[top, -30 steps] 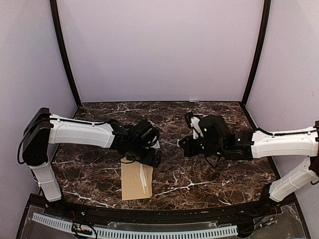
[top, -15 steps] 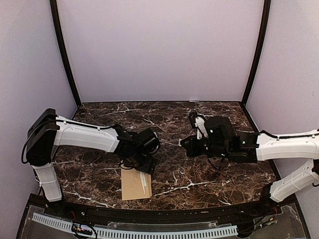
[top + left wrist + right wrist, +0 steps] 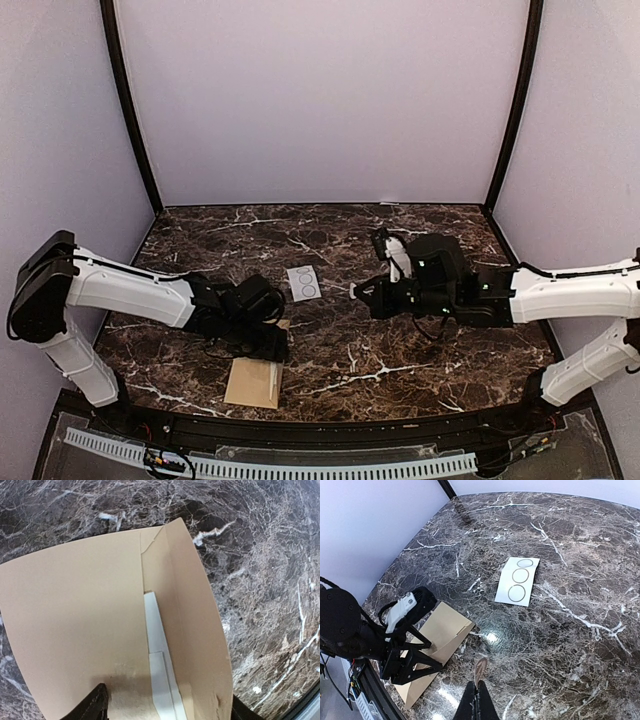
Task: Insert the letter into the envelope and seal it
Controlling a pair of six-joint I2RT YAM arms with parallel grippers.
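- Left gripper (image 3: 167, 711) sits low over the envelope (image 3: 75, 620) with its jaws spread apart. I can't tell whether the fingers touch the paper.
- That envelope lies on the marble table (image 3: 400, 370) near the front edge, left of centre, its flap standing up and a white strip showing along the fold.
- Right gripper (image 3: 479, 695) hovers mid-table, jaws pressed together, holding a small round sticker.
- I see the white card with circles (image 3: 517, 580) lying farther back, apart from the envelope.

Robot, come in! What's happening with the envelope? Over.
Left gripper open astride envelope, flap open. Right gripper shut, hovering clear. Sticker card nearby, nothing blocking.
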